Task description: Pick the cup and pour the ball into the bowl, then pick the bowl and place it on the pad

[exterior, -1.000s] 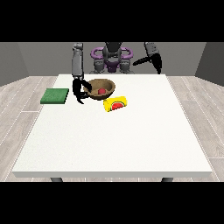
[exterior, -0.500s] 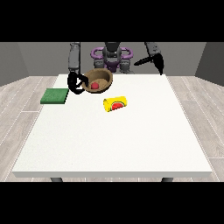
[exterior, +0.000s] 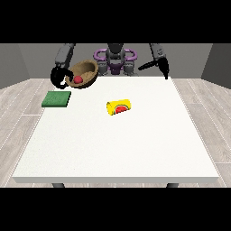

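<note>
Above tabletop (exterior: 117, 144) far-left corner: hand at view's left (exterior: 58, 76) grasps bowl (exterior: 83, 73) by rim, lifted, tilted, red ball (exterior: 78, 79) inside. Pad (exterior: 57, 99) just below, likely target. Cup (exterior: 118, 107) on side, mid-tabletop. Hand at view's right (exterior: 155, 66) raised, fingers straight, holding nothing.

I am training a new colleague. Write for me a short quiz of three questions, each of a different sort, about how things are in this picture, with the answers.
1. True or false: the yellow cup stands upright on the table.
2. Where is the red ball? A) inside the cup B) inside the brown bowl C) on the green pad
3. Fill in: the bowl is held by the hand at the view's ____.

Key
1. False: it lies on its side.
2. B.
3. Left; the bowl is lifted and tilted, not yet on the pad. The hand at the view's right holds nothing.
</note>
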### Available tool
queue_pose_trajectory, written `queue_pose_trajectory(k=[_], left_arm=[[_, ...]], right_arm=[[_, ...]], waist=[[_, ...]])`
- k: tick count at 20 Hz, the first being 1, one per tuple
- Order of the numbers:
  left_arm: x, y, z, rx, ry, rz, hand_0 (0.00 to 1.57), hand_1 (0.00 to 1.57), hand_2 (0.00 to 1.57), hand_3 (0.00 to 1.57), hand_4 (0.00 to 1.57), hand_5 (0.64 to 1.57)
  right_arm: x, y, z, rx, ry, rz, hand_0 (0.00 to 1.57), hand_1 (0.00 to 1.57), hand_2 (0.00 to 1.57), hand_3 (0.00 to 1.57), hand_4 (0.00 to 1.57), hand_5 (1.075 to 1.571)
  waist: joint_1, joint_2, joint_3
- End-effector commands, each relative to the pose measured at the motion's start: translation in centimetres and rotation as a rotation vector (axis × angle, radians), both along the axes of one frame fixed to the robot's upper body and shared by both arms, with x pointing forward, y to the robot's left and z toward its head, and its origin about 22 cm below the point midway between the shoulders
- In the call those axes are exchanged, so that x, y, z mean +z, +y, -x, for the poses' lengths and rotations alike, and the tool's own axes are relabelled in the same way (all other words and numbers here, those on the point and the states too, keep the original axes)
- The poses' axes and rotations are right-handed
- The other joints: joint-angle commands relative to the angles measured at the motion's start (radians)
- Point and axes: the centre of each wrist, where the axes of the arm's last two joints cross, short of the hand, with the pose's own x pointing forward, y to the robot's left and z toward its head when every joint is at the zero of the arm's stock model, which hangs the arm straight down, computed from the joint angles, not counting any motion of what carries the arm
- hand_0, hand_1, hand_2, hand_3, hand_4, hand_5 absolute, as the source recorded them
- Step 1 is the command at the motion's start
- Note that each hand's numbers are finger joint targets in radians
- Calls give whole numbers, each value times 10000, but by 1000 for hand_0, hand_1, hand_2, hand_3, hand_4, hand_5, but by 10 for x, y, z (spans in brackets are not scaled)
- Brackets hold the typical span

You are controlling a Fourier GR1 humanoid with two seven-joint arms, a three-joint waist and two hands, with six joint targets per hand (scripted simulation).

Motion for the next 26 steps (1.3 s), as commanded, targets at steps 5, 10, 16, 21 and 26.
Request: queue_pose_trajectory(k=[5, 10, 16, 21, 26], left_arm=[[-22, -11, 11, 419, -521, -82, 0, 0, 0, 0, 0, 1565], [43, -32, -23, -148, -2630, -256, 0, 0, 0, 0, 0, 1565], [76, -71, -4, -731, -4024, -408, 0, 0, 0, 0, 0, 1565], [86, -64, 4, -708, -4337, -628, 0, 0, 0, 0, 0, 1563], [90, -57, 19, -545, -4220, -659, 0, 0, 0, 0, 0, 1564]], right_arm=[[22, -77, 22, -11, -787, -413, 1571, 1571, 1571, 1571, 1062, 1560], [67, -102, 7, -568, -2568, -1082, 1571, 1571, 1571, 1571, 1047, 1561], [60, -166, 48, -1362, -3321, -356, 1571, 1571, 1571, 1192, 1008, 1567], [91, -188, 51, -1430, -4100, 152, 1571, 1571, 1571, 0, 1033, 1569], [86, -197, 60, -1355, -3875, 587, 1571, 1571, 1571, 343, 1027, 1571]], waist=[[-419, 643, 7], [38, 2699, 14], [683, 3648, 32], [621, 4392, 28], [569, 4097, 22]])
